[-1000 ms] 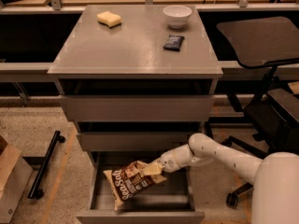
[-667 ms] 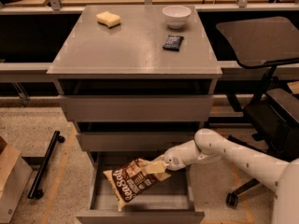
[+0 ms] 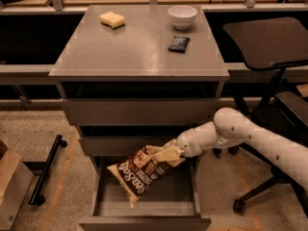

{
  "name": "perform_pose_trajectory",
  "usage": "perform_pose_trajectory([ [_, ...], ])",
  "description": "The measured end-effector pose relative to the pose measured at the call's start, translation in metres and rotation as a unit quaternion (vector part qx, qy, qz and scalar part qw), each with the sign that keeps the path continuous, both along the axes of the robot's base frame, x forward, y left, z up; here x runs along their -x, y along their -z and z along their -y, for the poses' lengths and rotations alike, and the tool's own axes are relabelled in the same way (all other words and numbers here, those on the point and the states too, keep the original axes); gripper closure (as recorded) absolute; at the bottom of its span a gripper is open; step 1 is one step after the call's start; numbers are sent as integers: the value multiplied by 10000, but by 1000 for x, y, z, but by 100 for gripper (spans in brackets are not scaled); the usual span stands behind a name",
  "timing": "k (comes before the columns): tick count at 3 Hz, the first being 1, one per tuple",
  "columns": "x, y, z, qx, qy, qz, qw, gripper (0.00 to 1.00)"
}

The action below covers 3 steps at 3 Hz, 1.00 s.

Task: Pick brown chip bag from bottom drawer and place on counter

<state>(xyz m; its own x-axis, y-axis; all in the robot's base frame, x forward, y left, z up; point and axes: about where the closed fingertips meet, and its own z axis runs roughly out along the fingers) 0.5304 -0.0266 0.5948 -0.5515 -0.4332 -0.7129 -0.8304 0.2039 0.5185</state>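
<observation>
The brown chip bag (image 3: 142, 173) with white "Sea Salt" lettering hangs tilted above the open bottom drawer (image 3: 144, 207), its lower end pointing down-left. My gripper (image 3: 170, 154) is shut on the bag's upper right end, and my white arm reaches in from the right. The bag is lifted clear of the drawer's grey tray floor, in front of the middle drawer's front. The counter (image 3: 139, 44) is the grey-brown top of the cabinet above.
On the counter lie a yellow sponge (image 3: 112, 19), a white bowl (image 3: 183, 16) and a small dark packet (image 3: 178, 44). A black office chair (image 3: 269, 47) stands at the right. A cardboard box (image 3: 10, 186) and a black bar (image 3: 45, 170) lie on the floor at the left.
My gripper has lifted the chip bag up out of the drawer and slightly to the right. The arm has drawn back and risen.
</observation>
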Motion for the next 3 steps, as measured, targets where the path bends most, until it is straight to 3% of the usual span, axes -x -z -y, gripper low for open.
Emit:
perform_pose_trajectory([
  [1, -22, -63, -2, 70, -317, 571, 9978, 100],
  [2, -22, -63, -2, 70, -318, 570, 9978, 100],
  [3, -19, -81, -6, 81, -429, 829, 9956, 100],
])
